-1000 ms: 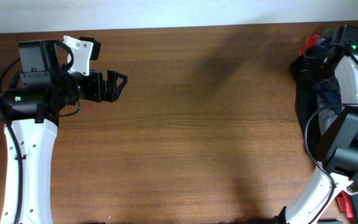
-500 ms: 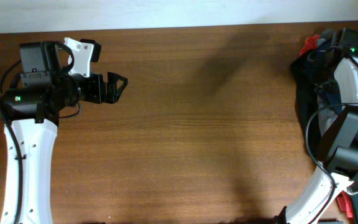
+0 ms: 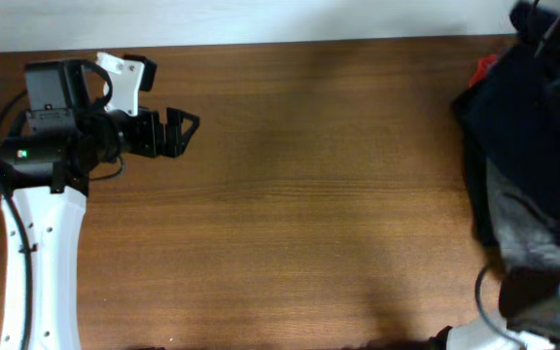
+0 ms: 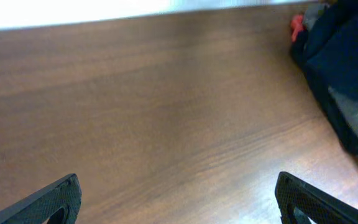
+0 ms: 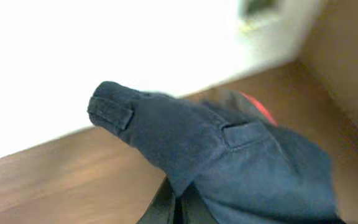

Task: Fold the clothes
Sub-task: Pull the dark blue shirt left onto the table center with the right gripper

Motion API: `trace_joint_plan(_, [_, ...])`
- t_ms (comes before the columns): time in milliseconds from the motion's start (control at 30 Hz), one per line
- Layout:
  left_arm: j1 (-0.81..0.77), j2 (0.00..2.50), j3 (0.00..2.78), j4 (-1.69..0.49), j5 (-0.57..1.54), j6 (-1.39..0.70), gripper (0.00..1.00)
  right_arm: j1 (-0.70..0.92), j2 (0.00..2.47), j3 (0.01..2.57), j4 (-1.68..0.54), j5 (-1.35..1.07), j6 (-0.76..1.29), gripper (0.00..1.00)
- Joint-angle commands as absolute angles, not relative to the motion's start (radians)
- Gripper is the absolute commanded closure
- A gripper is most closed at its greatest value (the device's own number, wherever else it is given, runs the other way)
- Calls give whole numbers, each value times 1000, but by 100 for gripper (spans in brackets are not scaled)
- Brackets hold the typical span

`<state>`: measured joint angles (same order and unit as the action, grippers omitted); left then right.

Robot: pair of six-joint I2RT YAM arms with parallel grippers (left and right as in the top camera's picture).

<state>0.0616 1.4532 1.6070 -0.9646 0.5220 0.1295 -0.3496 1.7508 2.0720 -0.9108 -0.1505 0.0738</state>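
Navy shorts (image 3: 528,117) hang bunched at the far right edge of the tabletop (image 3: 309,214), touching a grey garment (image 3: 523,219), their long axis running roughly front to back. The right hand (image 5: 176,205) is much the nearer and is clamped on a fold of the shorts by the belt loops. The left hand (image 3: 181,134) hovers well apart at the far left, fingers spread, pointing toward them, so the spreading probably falls to the right arm first.

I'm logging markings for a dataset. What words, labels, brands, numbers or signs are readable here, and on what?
None can be read in any view.
The navy shorts show belt loops but no tag or print.
The wooden table is unmarked.
The left arm carries only a small green light, no lettering.
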Motion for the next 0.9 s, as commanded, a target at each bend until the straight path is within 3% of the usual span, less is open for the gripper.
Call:
trace_joint_plan(0, [94, 1447, 1709, -963, 543, 120, 1, -256, 1739, 2085, -925, -367, 40, 96])
trace_joint_plan(433, [234, 1414, 1893, -982, 542, 121, 1, 311, 1851, 2075, -1047, -385, 30, 96])
trace_joint_plan(867, [309, 1409, 1893, -1038, 448, 132, 1, 751, 2059, 2075, -1068, -489, -215, 82])
